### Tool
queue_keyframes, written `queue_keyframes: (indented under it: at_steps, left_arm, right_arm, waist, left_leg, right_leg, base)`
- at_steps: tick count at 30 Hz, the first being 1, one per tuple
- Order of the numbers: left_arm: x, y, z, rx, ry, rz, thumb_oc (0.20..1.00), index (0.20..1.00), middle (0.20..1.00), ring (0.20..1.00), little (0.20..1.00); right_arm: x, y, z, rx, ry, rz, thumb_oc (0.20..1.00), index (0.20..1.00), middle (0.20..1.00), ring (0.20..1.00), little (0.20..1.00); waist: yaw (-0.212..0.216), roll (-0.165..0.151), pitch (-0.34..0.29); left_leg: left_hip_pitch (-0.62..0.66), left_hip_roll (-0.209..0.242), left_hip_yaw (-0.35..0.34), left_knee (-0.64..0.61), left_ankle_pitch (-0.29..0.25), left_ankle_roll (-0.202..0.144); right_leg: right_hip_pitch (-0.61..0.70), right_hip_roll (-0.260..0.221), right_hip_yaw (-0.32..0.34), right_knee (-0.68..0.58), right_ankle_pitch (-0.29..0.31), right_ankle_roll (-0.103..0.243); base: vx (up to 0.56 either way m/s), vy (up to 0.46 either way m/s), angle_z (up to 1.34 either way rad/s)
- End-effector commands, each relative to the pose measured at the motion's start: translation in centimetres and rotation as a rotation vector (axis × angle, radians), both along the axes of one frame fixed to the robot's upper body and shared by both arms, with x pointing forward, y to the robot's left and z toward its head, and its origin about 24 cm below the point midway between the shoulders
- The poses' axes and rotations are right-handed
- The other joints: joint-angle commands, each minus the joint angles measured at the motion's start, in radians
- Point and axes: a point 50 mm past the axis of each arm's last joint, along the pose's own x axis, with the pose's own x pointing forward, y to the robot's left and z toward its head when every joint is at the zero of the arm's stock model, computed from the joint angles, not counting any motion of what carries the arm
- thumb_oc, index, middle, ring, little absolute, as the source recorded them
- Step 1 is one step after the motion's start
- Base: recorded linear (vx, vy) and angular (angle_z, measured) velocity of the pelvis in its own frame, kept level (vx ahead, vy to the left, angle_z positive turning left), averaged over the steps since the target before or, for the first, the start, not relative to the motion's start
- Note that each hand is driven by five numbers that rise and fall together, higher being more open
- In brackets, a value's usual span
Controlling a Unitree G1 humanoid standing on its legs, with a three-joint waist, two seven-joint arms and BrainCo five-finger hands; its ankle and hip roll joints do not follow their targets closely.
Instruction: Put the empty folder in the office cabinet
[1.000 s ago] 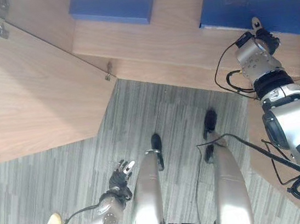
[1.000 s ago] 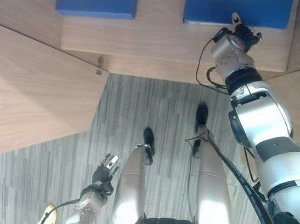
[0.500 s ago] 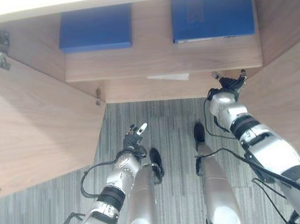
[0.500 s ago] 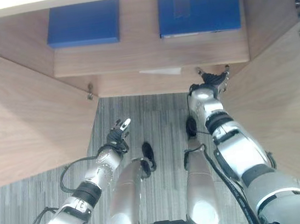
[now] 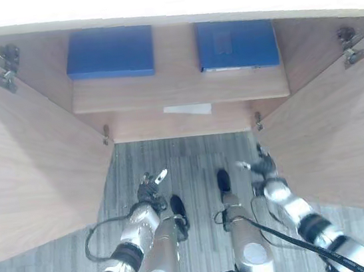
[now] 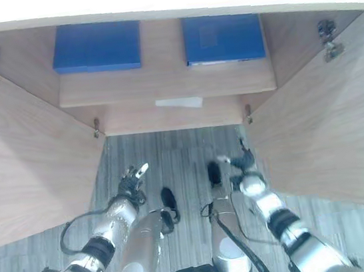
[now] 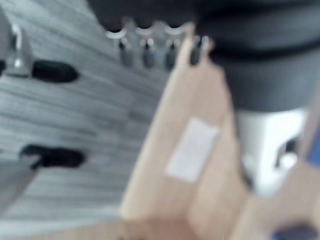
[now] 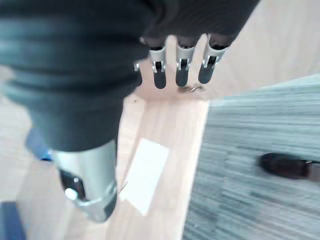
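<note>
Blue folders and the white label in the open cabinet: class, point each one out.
left blue folder (image 5: 110, 52), left eye view, middle of its cover
right blue folder (image 5: 236, 43), left eye view, middle of its cover
white label (image 5: 187, 110), left eye view, its centre

Head stereo pair is looking steeply down from above into the open cabinet and onto the grey striped floor before it. Both eyes are sharing the same scene, the right eye sitting slightly to one side. Both doors are framing the picture edges.

Left wrist camera is looking along the left hand from very close, facing the cabinet base and its white label.

Right wrist camera is looking past the right hand at that same label and the floor.
</note>
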Motion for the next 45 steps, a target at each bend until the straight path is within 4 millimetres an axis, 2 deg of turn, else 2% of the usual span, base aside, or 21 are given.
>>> queue_keyframes:
  at_steps: [1,2,4,5,6,7,9,11,12,16,19,21,22,23,27,34,38,39,42,43,45]
  left_arm:
    - [-3.4,2.6,-1.9,0.048,-0.096,-0.090,1.000,1.000,1.000,1.000,1.000]
    - [-3.4,2.6,-1.9,0.048,-0.096,-0.090,1.000,1.000,1.000,1.000,1.000]
    - [-6.8,4.3,-3.6,0.062,-0.080,-0.137,1.000,1.000,1.000,1.000,1.000]
    - [-6.8,4.3,-3.6,0.062,-0.080,-0.137,1.000,1.000,1.000,1.000,1.000]
    - [-7.9,4.9,-4.0,0.062,-0.076,-0.142,1.000,1.000,1.000,1.000,1.000]
    - [-10.4,6.1,-4.7,0.060,-0.040,-0.118,1.000,1.000,1.000,1.000,1.000]
    - [-11.0,6.5,-5.0,0.067,-0.007,-0.096,1.000,1.000,1.000,1.000,1.000]
    - [-11.6,7.0,-5.1,0.071,0.026,-0.065,1.000,1.000,1.000,1.000,1.000]
    - [-11.7,7.4,-5.2,0.075,0.043,-0.046,1.000,1.000,1.000,1.000,1.000]
    - [-12.1,8.1,-5.3,0.061,0.060,0.005,1.000,1.000,1.000,1.000,1.000]
    - [-12.2,8.2,-5.3,0.061,0.065,0.016,1.000,1.000,1.000,1.000,1.000]
    - [-12.2,8.2,-5.3,0.061,0.065,0.016,1.000,1.000,1.000,1.000,1.000]
    - [-13.0,8.2,-5.9,0.054,0.092,0.027,1.000,1.000,1.000,1.000,1.000]
    - [-13.2,8.3,-6.0,0.057,0.102,0.027,1.000,1.000,1.000,1.000,1.000]
    - [-13.6,8.6,-6.3,0.071,0.139,0.006,1.000,1.000,1.000,1.000,1.000]
    - [-14.0,9.4,-6.3,0.117,0.188,-0.058,1.000,1.000,1.000,1.000,1.000]
    - [-14.6,11.0,-6.1,0.168,0.235,-0.113,1.000,1.000,1.000,1.000,1.000]
    - [-14.6,11.2,-6.1,0.179,0.245,-0.122,1.000,1.000,1.000,1.000,1.000]
    - [-14.0,11.7,-5.6,0.195,0.236,-0.162,1.000,1.000,1.000,1.000,1.000]
    - [-13.0,11.8,-5.2,0.197,0.213,-0.172,1.000,1.000,1.000,1.000,1.000]
    - [-12.2,11.6,-5.1,0.198,0.191,-0.188,1.000,1.000,1.000,1.000,1.000]
  right_arm:
    - [0.4,-5.4,1.8,-0.084,-0.169,-0.171,1.000,1.000,1.000,1.000,1.000]
    - [0.4,-5.4,1.8,-0.084,-0.169,-0.171,1.000,1.000,1.000,1.000,1.000]
    - [-1.7,-7.5,0.5,-0.102,-0.135,-0.303,1.000,1.000,1.000,1.000,1.000]
    - [-1.7,-7.5,0.5,-0.102,-0.135,-0.303,1.000,1.000,1.000,1.000,1.000]
    - [-2.6,-8.2,0.0,-0.116,-0.129,-0.346,1.000,1.000,1.000,1.000,1.000]
    - [-4.8,-9.3,-1.2,-0.115,-0.086,-0.451,1.000,1.000,1.000,1.000,1.000]
    - [-5.5,-9.7,-1.5,-0.110,-0.076,-0.492,1.000,1.000,1.000,1.000,1.000]
    - [-6.4,-10.0,-1.7,-0.129,-0.072,-0.551,1.000,1.000,1.000,1.000,1.000]
    - [-7.0,-10.6,-1.7,-0.136,-0.075,-0.657,1.000,1.000,1.000,1.000,1.000]
    - [-8.1,-11.3,-1.7,-0.147,-0.088,-0.829,1.000,1.000,1.000,1.000,1.000]
    - [-8.5,-11.5,-1.7,-0.148,-0.088,-0.920,1.000,1.000,1.000,1.000,1.000]
    - [-8.5,-11.5,-1.7,-0.148,-0.088,-0.920,1.000,1.000,1.000,1.000,1.000]
    - [-9.4,-12.3,-1.6,-0.170,-0.082,-1.130,1.000,1.000,1.000,1.000,1.000]
    - [-9.6,-12.5,-1.6,-0.180,-0.081,-1.163,1.000,1.000,1.000,1.000,1.000]
    - [-10.0,-13.1,-1.5,-0.181,-0.088,-1.216,1.000,1.000,1.000,1.000,1.000]
    - [-9.1,-15.6,-0.6,-0.125,-0.123,-1.160,1.000,1.000,1.000,1.000,1.000]
    - [-7.1,-19.9,2.2,-0.017,-0.184,-1.020,1.000,1.000,1.000,1.000,1.000]
    - [-6.7,-20.3,2.7,-0.008,-0.213,-0.981,1.000,1.000,1.000,1.000,1.000]
    - [-4.5,-22.9,6.5,-0.024,-0.295,-0.896,1.000,1.000,1.000,1.000,1.000]
    - [-2.9,-24.0,9.2,-0.018,-0.364,-0.879,1.000,1.000,1.000,1.000,1.000]
    - [-1.4,-24.9,11.9,-0.004,-0.443,-0.848,1.000,1.000,1.000,1.000,1.000]
  waist:
    - [0.035,0.055,-0.040]
    - [0.035,0.055,-0.040]
    - [0.042,0.064,-0.052]
    - [0.042,0.064,-0.052]
    - [0.044,0.068,-0.056]
    - [0.043,0.082,-0.069]
    - [0.040,0.086,-0.079]
    - [0.034,0.095,-0.098]
    - [0.031,0.122,-0.112]
    - [0.021,0.167,-0.147]
    - [0.021,0.179,-0.158]
    - [0.021,0.179,-0.158]
    - [0.027,0.189,-0.201]
    - [0.030,0.186,-0.204]
    - [0.027,0.183,-0.231]
    - [0.041,0.182,-0.260]
    - [0.065,0.182,-0.269]
    - [0.067,0.183,-0.268]
    - [0.075,0.197,-0.252]
    - [0.077,0.215,-0.228]
    - [0.078,0.236,-0.206]
  left_leg:
    - [0.216,0.023,-0.037,-0.072,-0.146,-0.050]
    - [0.216,0.023,-0.037,-0.072,-0.146,-0.050]
    - [0.264,0.022,-0.032,-0.130,-0.129,-0.050]
    - [0.264,0.022,-0.032,-0.130,-0.129,-0.050]
    - [0.285,0.023,-0.020,-0.159,-0.118,-0.051]
    - [0.347,0.033,0.023,-0.234,-0.085,-0.059]
    - [0.367,0.037,0.036,-0.264,-0.072,-0.058]
    - [0.379,0.047,0.056,-0.293,-0.052,-0.056]
    - [0.389,0.067,0.062,-0.312,-0.050,-0.057]
    - [0.375,0.099,0.093,-0.356,0.012,-0.054]
    - [0.374,0.102,0.093,-0.369,0.025,-0.051]
    - [0.374,0.102,0.093,-0.369,0.025,-0.051]
    - [0.380,0.098,0.095,-0.405,0.046,-0.060]
    - [0.381,0.101,0.110,-0.412,0.067,-0.064]
    - [0.408,0.108,0.093,-0.439,0.083,-0.087]
    - [0.433,0.115,0.065,-0.463,0.092,-0.113]
    - [0.435,0.119,0.046,-0.466,0.100,-0.132]
    - [0.433,0.120,0.045,-0.465,0.102,-0.134]
    - [0.404,0.118,0.038,-0.462,0.111,-0.142]
    - [0.377,0.115,0.033,-0.462,0.119,-0.146]
    - [0.351,0.110,0.026,-0.462,0.127,-0.150]
  right_leg:
    - [0.009,0.064,-0.071,-0.072,0.012,0.036]
    - [0.009,0.064,-0.071,-0.072,0.012,0.036]
    - [0.029,0.064,-0.102,-0.086,0.023,0.049]
    - [0.029,0.064,-0.102,-0.086,0.023,0.049]
    - [0.035,0.062,-0.127,-0.086,0.029,0.056]
    - [0.041,0.045,-0.202,-0.070,0.053,0.069]
    - [0.044,0.035,-0.212,-0.048,0.060,0.071]
    - [0.051,0.019,-0.208,0.015,0.058,0.065]
    - [0.078,0.024,-0.202,0.070,0.012,0.063]
    - [0.136,0.035,-0.189,0.188,-0.128,0.013]
    - [0.170,0.042,-0.180,0.209,-0.173,0.000]
    - [0.170,0.042,-0.180,0.209,-0.173,0.000]
    - [0.257,0.058,-0.176,0.144,-0.216,0.003]
    - [0.270,0.069,-0.180,0.100,-0.189,-0.007]
    - [0.301,0.092,-0.170,0.025,-0.171,-0.011]
    - [0.339,0.111,-0.194,-0.049,-0.151,-0.020]
    - [0.355,0.111,-0.231,-0.081,-0.140,-0.021]
    - [0.354,0.110,-0.234,-0.081,-0.140,-0.021]
    - [0.322,0.100,-0.248,-0.074,-0.140,-0.020]
    - [0.290,0.094,-0.250,-0.065,-0.141,-0.021]
    - [0.259,0.089,-0.250,-0.055,-0.144,-0.022]
  base:
    - [-0.22,0.080,-0.06]
    - [-0.26,0.103,-0.06]
    - [-0.10,0.072,-0.15]
    - [-0.08,0.084,-0.42]
    - [-0.18,0.221,-0.37]
    - [-0.18,0.221,-0.37]
    - [-0.16,0.157,-0.51]
    - [-0.15,0.123,-1.31]
    - [-0.17,0.122,-0.88]
    - [-0.14,0.059,-0.55]
    - [-0.05,-0.006,-0.45]
    - [-0.01,-0.059,-0.45]
    - [-0.04,-0.196,-0.28]
    - [-0.03,-0.246,-0.02]
    - [0.04,-0.190,-0.28]
    - [0.04,-0.187,-0.01]
    - [0.03,-0.238,0.28]
    - [-0.07,-0.182,0.16]
    - [-0.17,-0.091,0.08]
    - [-0.26,-0.035,0.12]
    - [-0.29,0.000,0.12]
